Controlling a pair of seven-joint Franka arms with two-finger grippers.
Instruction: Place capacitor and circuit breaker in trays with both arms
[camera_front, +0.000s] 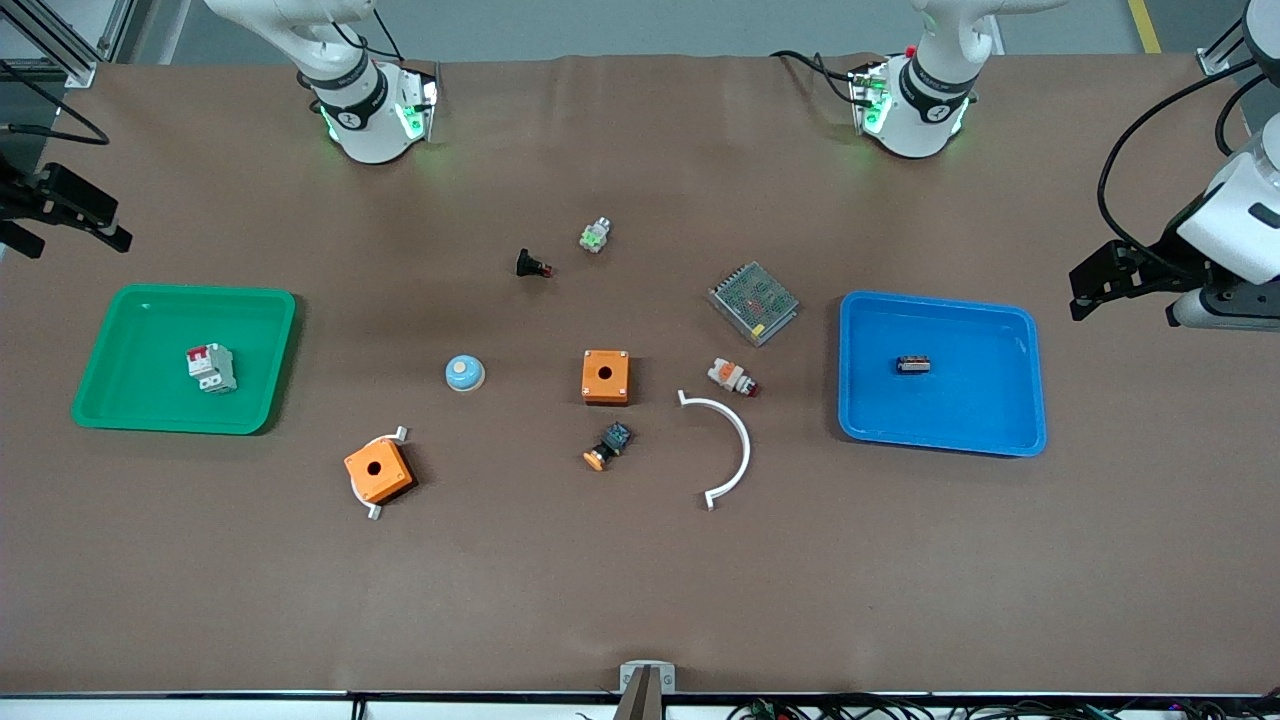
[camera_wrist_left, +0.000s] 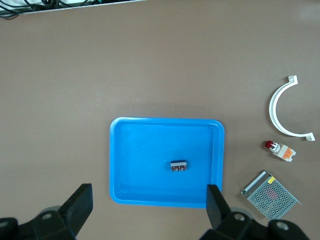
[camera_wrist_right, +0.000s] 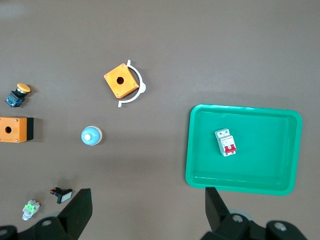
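Looks done: tiny dark oblong capacitor (camera_front: 912, 364) sits in blue plastic tray (camera_front: 1010, 425) near the left arm's worktop edge, white-grey red-toggled circuit breaker (camera_front: 210, 367) in green plastic tray (camera_front: 120, 400) near the right arm's edge, left end effector (camera_wrist_left: 149, 204) and right end effector (camera_wrist_right: 148, 207) both spread apart, empty, high over their trays.

Capacitor (camera_front: 912, 364) in one tray (camera_front: 1010, 420); circuit breaker (camera_front: 210, 367) in another (camera_front: 110, 400).

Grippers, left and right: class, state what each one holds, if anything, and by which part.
Nothing is held. The left gripper hangs open over the blue tray with the capacitor; the right gripper hangs open near the green tray with the circuit breaker.
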